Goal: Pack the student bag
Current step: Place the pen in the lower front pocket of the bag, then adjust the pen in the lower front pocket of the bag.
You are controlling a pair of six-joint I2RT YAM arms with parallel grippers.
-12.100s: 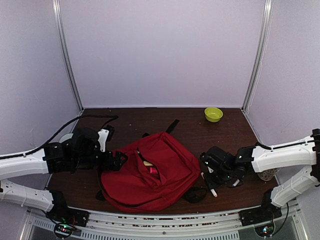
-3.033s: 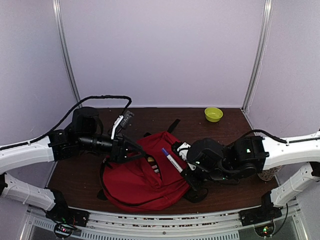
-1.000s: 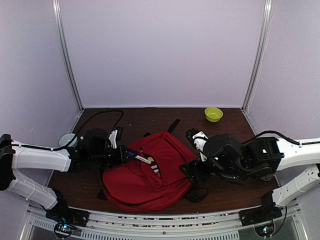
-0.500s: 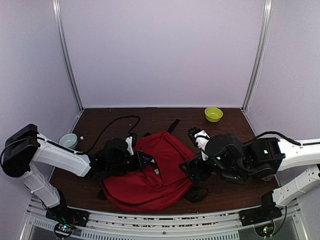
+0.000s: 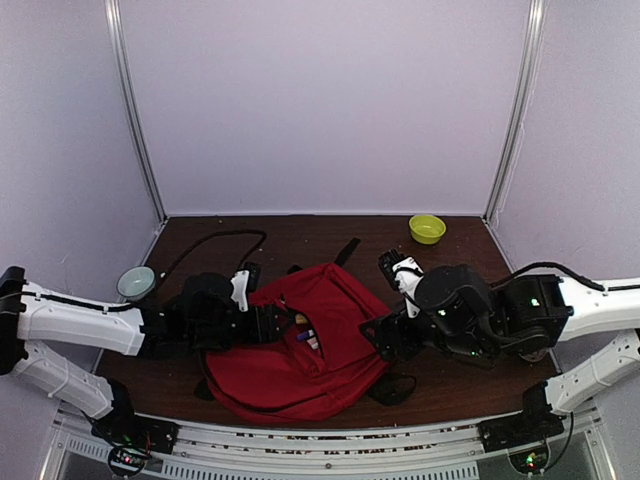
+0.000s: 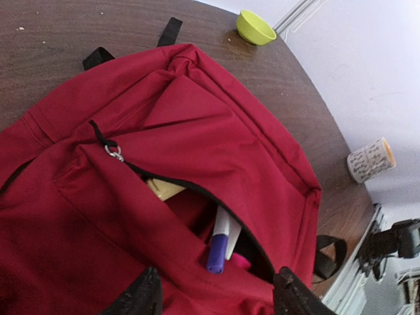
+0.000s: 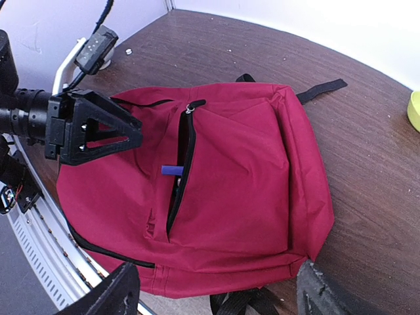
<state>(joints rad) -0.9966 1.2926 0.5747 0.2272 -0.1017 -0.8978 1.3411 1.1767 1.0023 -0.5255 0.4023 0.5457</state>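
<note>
The student bag (image 5: 318,352) is a big dark-red backpack lying flat mid-table, its front pocket unzipped. A white marker with a blue cap (image 6: 218,249) pokes out of the pocket, beside a yellow item (image 6: 164,189) and a pink one (image 6: 239,261). My left gripper (image 6: 216,303) hovers open just above the pocket's lower lip, holding nothing; from above it is at the bag's left side (image 5: 265,322). My right gripper (image 7: 213,295) stands open over the bag's (image 7: 243,177) edge, at its right side in the top view (image 5: 385,335), also holding nothing.
A yellow-green bowl (image 5: 427,228) sits at the back right. A patterned cup (image 6: 371,159) stands right of the bag, and a pale blue bowl (image 5: 135,283) at the far left. Black straps (image 5: 346,250) trail behind the bag. A metal rail (image 5: 320,450) runs along the near edge.
My left gripper went from wide open to partly closed, and the lifted fabric has settled. The right arm has risen and opened its gripper.
</note>
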